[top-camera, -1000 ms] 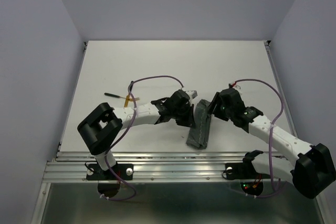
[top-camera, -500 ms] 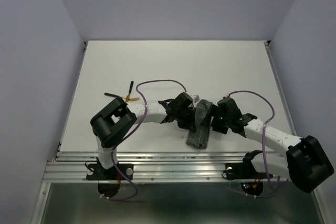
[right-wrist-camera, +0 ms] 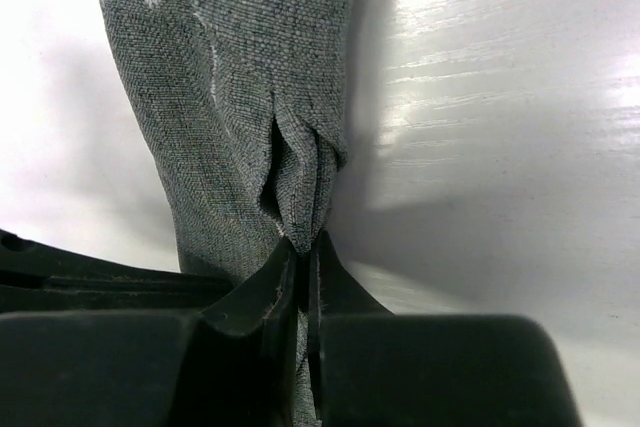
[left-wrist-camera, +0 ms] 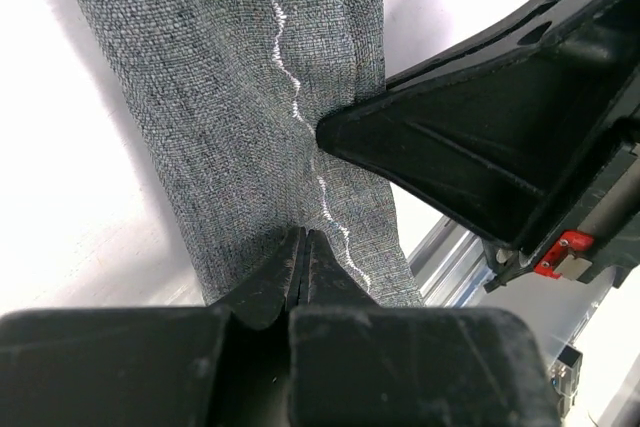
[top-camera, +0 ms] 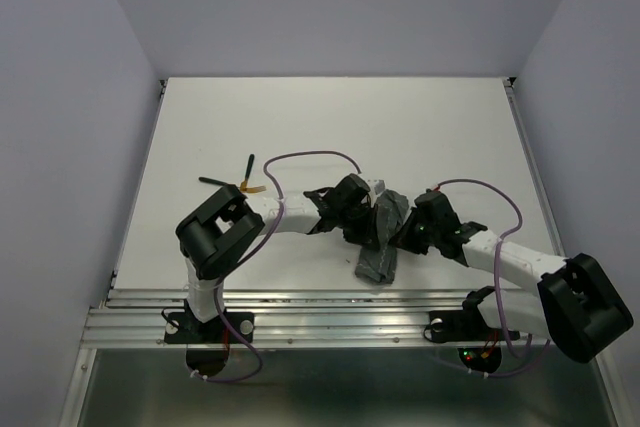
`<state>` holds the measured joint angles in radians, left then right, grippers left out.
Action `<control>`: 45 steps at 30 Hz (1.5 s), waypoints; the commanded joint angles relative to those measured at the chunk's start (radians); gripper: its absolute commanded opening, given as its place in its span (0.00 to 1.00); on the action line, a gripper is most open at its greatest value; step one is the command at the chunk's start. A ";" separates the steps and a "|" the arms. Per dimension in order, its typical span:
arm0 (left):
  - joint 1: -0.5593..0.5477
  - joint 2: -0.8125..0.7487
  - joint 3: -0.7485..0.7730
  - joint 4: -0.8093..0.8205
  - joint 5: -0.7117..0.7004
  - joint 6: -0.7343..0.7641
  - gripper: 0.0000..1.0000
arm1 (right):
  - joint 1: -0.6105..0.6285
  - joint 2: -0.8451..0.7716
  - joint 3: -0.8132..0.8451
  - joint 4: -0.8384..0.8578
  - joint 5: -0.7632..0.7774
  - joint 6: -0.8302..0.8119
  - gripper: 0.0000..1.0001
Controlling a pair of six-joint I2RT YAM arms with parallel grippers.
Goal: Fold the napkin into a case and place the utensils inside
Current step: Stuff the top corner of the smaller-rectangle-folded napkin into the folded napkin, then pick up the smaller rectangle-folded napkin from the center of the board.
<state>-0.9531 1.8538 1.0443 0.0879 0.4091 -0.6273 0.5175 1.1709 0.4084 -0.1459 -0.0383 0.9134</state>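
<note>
Both grippers are biting the same napkin (top-camera: 377,259), folded into 1 narrow band near the middle of the near edge of the table (top-camera: 330,117). The left gripper (left-wrist-camera: 303,247) has its fingers pressed together on a thin ridge of cloth beside the stitched line. The right gripper (right-wrist-camera: 305,247) is pinched shut on a small pleat from the right side.

The danger, as I see it, is that each pinch catches only a little fabric. If the 2 arms pull unevenly, the pleat could slip free or the fold could open out flat instead of forming a pouch. The grippers also sit just beside each other, so the hard fingers could knock together. A drag toward me could pull the band onto the metal rail at the table's near edge.

The utensils (top-camera: 247,185) lie well apart, farther off and to the left, none of them in the cloth.

The napkin is a coarse, limp grey-green weave with a pale wavy stitch. The tabletop is white, smooth and slightly glossy. The fingers are black, rigid wedges. The utensils are thin slivers, gold where they cross; their shapes are too small to tell.
</note>
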 commanded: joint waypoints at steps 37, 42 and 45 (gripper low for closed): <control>0.053 -0.199 0.287 -0.433 -0.447 0.133 0.72 | -0.174 -0.144 0.116 -0.216 0.186 -0.037 0.80; -0.065 -0.093 0.365 -0.496 -0.518 0.057 0.71 | -0.326 -0.217 0.113 -0.327 0.172 -0.045 0.81; -0.114 -0.039 0.431 -0.542 -0.567 0.028 0.72 | -0.326 -0.221 0.110 -0.331 0.166 -0.031 0.81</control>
<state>-1.0122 1.7729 1.3930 -0.3698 -0.0635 -0.5438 0.1993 0.9634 0.5243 -0.4141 0.1196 0.8886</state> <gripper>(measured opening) 0.712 0.811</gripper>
